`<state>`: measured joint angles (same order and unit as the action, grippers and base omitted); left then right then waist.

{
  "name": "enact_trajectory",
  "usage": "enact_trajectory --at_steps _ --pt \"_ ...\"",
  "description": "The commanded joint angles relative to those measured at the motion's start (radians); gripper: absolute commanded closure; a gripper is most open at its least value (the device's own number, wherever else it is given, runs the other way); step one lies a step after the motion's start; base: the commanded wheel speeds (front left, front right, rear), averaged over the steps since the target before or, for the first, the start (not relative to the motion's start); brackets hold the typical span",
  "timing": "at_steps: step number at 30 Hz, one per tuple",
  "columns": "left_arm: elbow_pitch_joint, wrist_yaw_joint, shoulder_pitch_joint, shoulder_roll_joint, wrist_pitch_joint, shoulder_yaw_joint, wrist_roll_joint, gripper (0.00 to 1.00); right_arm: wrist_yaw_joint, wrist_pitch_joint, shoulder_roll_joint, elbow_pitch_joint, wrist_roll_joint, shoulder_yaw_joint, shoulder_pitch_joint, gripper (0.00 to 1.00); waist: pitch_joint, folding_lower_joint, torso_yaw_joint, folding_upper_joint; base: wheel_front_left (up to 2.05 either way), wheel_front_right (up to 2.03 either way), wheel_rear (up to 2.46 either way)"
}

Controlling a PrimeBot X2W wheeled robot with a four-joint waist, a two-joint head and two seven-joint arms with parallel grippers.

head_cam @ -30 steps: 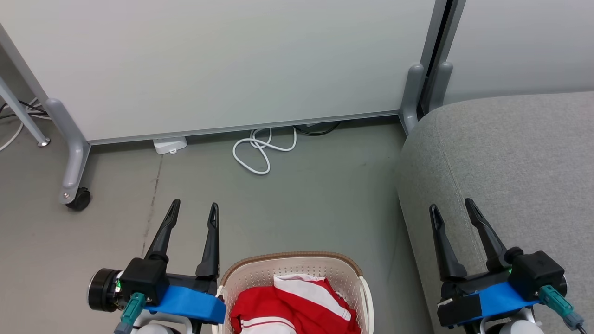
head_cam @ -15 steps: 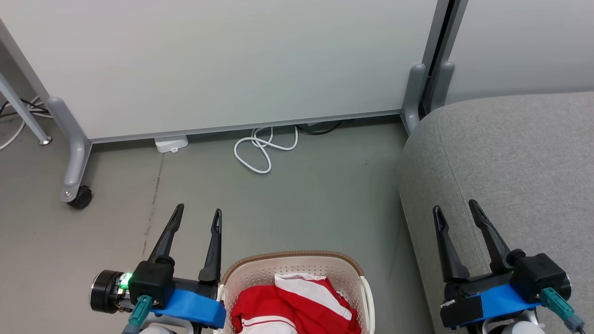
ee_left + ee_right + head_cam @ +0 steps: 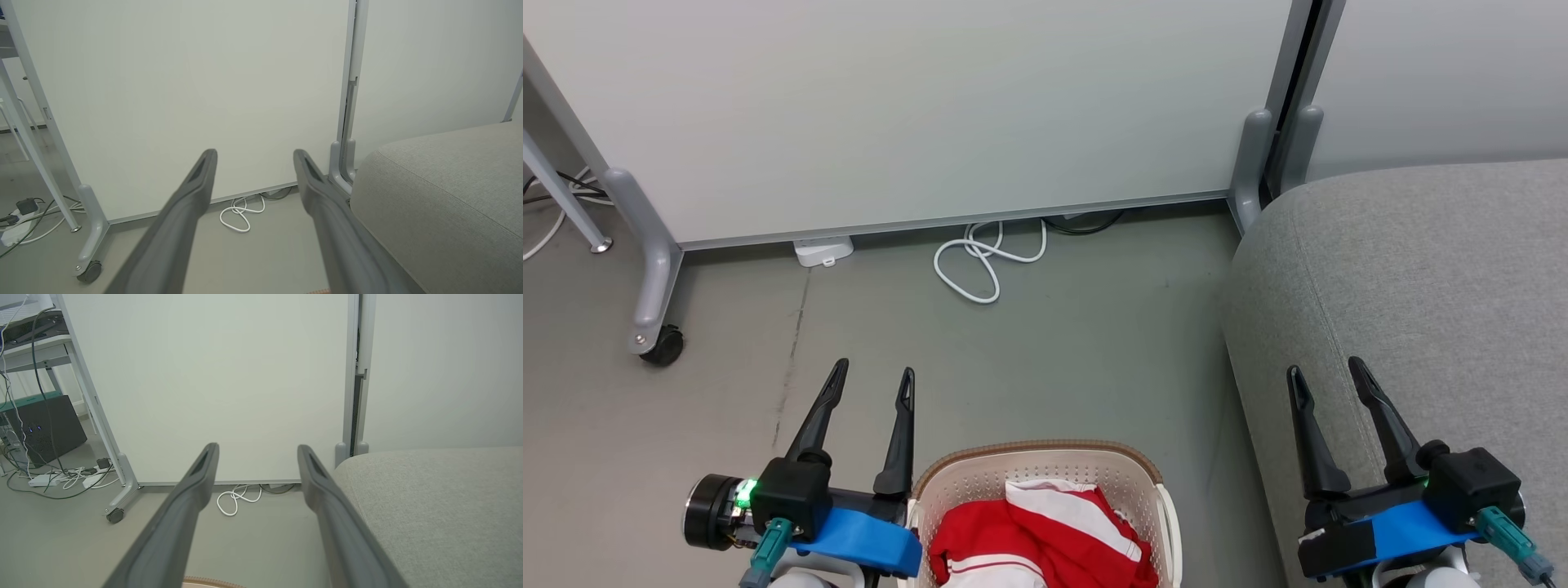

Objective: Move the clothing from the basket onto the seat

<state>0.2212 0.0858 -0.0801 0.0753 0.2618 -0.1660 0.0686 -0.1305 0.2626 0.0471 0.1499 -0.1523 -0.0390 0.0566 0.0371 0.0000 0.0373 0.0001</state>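
Head view gives you the cream-white perforated plastic laundry basket with its brown woven-look rim (image 3: 1037, 448) at the bottom centre, standing on the grey-green floor (image 3: 1054, 359) and cut off by the lower edge. The bright red clothing with white stripes (image 3: 1045, 535) lies bunched inside the basket, with none of it on the seat.

Your left gripper (image 3: 874, 369) hangs just beside the basket's left wall, above bare floor. Its two long dark fingers are spread wide with nothing between them. Your right gripper (image 3: 1324, 367) sits over the near left edge of the large light-grey fabric seat cushion (image 3: 1421, 269), its fingers equally wide apart and empty.

The seat lies to the right of the basket, with a strip of floor between them. Beyond, a pale partition panel (image 3: 915, 106) stands on grey legs, one ending in a black caster (image 3: 663, 347). A looped white cable (image 3: 980, 265) lies on the floor at its foot.

In both wrist views you look along parted fingers towards that panel, with the seat to the right.
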Motion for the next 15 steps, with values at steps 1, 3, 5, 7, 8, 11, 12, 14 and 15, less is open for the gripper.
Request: enact_trajectory --at_steps 1,3,5,7,8,11,12,14,15 --pt "0.001 0.002 -0.007 -0.001 0.005 0.007 -0.008 0.00 0.000 0.003 0.006 0.003 -0.002 0.000 0.004 0.00 0.001 0.0000 0.000 -0.0001 0.00 0.00 0.00" --pt "0.001 0.003 -0.008 -0.002 0.005 0.008 -0.009 0.00 0.000 0.003 0.006 0.003 0.000 0.000 0.005 0.00 0.002 0.0000 -0.001 -0.0001 0.00 0.00 0.00" --pt "0.004 0.008 -0.014 0.000 0.005 0.002 -0.014 0.00 0.000 0.003 0.006 0.000 0.003 0.000 0.007 0.00 0.006 0.0000 -0.001 -0.0001 0.00 0.00 0.00" --pt "0.008 0.011 -0.023 0.001 0.005 -0.008 -0.019 0.00 0.000 0.003 0.006 -0.003 0.006 -0.002 0.010 0.00 0.011 0.0000 -0.001 -0.0001 0.00 0.00 0.00" --pt "0.012 0.013 -0.029 0.002 0.005 -0.015 -0.025 0.00 0.000 0.003 0.006 -0.005 0.008 -0.003 0.012 0.00 0.015 0.0000 -0.002 -0.0001 0.00 0.00 0.00" --pt "0.027 0.022 -0.048 0.007 0.005 -0.040 -0.035 0.00 0.000 0.003 0.006 -0.012 0.011 -0.009 0.020 0.00 0.030 0.0000 -0.010 -0.0001 0.00 0.00 0.00" --pt "0.033 0.027 -0.057 0.011 0.005 -0.051 -0.039 0.00 0.000 0.003 0.006 -0.015 0.012 -0.012 0.023 0.00 0.036 0.0000 -0.015 -0.0001 0.00 0.00 0.00" --pt "0.050 0.031 -0.078 0.016 0.005 -0.070 -0.042 0.00 0.000 0.003 0.006 -0.022 0.011 -0.017 0.032 0.00 0.052 0.0000 -0.025 -0.0001 0.00 0.00 0.00" --pt "0.062 0.034 -0.089 0.023 0.005 -0.083 -0.046 0.00 0.000 0.003 0.006 -0.027 0.012 -0.020 0.036 0.00 0.061 0.0000 -0.031 -0.0001 0.00 0.00 0.00"
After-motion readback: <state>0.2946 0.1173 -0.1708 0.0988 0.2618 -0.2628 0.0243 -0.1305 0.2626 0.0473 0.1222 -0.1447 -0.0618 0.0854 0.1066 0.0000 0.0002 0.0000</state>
